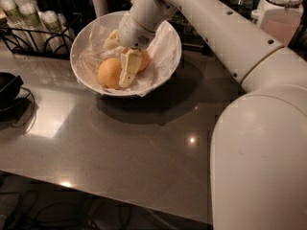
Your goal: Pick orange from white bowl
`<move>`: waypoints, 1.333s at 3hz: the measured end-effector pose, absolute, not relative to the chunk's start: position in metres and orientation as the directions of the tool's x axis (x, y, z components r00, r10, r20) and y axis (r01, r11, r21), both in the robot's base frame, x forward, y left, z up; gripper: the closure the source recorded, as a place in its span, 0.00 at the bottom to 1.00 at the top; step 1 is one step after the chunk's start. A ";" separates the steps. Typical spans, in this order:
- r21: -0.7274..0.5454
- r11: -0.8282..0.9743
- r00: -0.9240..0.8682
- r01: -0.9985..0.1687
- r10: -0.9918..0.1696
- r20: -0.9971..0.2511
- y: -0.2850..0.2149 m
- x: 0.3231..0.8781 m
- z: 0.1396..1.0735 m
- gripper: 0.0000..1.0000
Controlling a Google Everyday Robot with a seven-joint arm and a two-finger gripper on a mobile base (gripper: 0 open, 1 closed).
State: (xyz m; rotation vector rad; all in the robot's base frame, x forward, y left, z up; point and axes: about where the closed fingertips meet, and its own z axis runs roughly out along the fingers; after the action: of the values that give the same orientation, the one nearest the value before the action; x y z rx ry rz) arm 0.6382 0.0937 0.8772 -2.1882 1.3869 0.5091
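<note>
Table (124,147): grey, smooth and glossy. It shows small bright light spots and a dark shadow below the bowl.
Room, rear left: a black wire rack (36,35) stands on the table and holds pale capped containers (29,14).
Room, rear centre: dark holders and a white cylinder (100,0) stand behind the bowl.
Room, rear right: a clear jar (287,13) with a white lid.
Room, left edge: a black object (7,86) rests on the table with a thin cable beside it.
Floor: dark, with loose cables visible below the table's near edge.
White bowl (165,63): wide and tilted toward the camera, lined with crinkled white wrap. It stands on the rear half of the table.
Orange (108,74): lies low in the bowl on the left side, resting on the wrap.
Second fruit (144,60): deeper orange. It lies just right of the orange and is partly hidden by the pincer.
Arm (225,32): white. It reaches in from the right foreground and angles down into the bowl.
Pincer (117,62): inside the bowl, directly over the fruits.
Pincer state: released, with its two cream fingers (129,70) well apart.
Pincer contact: the nearer finger lies between the two fruits, against the orange's right side. The other finger is near the wrap behind the orange.
Pincer load: nothing is lifted.
</note>
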 end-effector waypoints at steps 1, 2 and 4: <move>-0.193 -0.362 0.406 -0.912 -0.727 -0.555 0.095 0.639 0.869 0.16; -0.173 -0.366 0.397 -0.914 -0.729 -0.557 0.098 0.640 0.859 0.16; -0.158 -0.375 0.395 -0.914 -0.728 -0.560 0.103 0.642 0.856 0.16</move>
State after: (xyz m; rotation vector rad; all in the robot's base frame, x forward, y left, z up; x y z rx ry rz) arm 0.6415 0.1031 0.8557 -2.2140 1.4066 0.5616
